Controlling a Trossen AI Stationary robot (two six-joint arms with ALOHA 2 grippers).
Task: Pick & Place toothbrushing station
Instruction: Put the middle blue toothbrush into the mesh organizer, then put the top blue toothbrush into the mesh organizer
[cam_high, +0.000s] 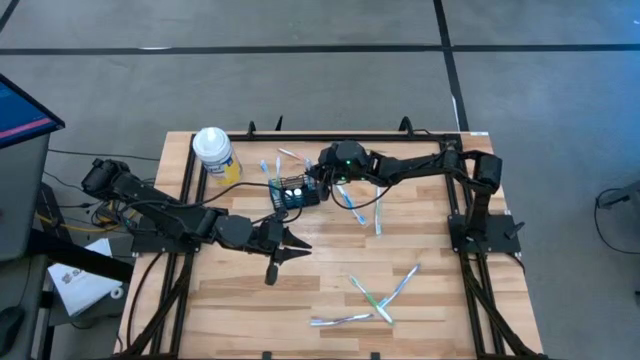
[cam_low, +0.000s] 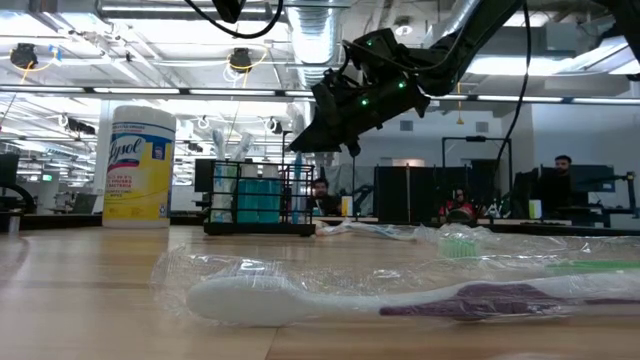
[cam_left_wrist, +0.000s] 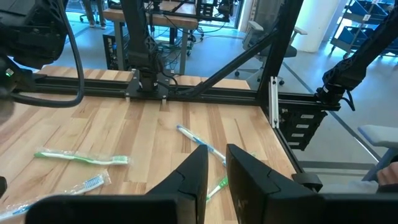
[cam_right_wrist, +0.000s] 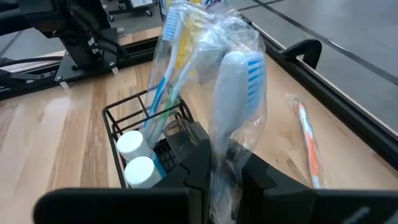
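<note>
The toothbrushing station, a small black wire-mesh caddy (cam_high: 293, 190), stands on the wooden table at its far middle. It also shows in the low view (cam_low: 260, 200) and in the right wrist view (cam_right_wrist: 146, 134), with white-capped tubes and a wrapped toothbrush (cam_right_wrist: 168, 68) standing in it. My right gripper (cam_high: 318, 182) hovers just right of and above the caddy, shut on a plastic-wrapped white toothbrush with blue bristles (cam_right_wrist: 239, 78). My left gripper (cam_high: 292, 245) waits high over the table near the caddy's near side. Its fingers (cam_left_wrist: 216, 168) are a narrow gap apart and hold nothing. My right gripper pinches the wrapped toothbrush by its handle below the head (cam_right_wrist: 225, 140) between its two fingers (cam_right_wrist: 193, 155), through the clear wrap. The fingers slant down from the table's right toward the caddy. The brush runs along them, its head sticking out past the fingertips, clear of the table.
A yellow canister with a white lid (cam_high: 213, 152) stands left of the caddy. Loose wrapped toothbrushes (cam_high: 352, 200) lie right of the caddy, at the near right (cam_high: 380, 290) and close to the low camera (cam_low: 400, 295). Black frame rails edge the table.
</note>
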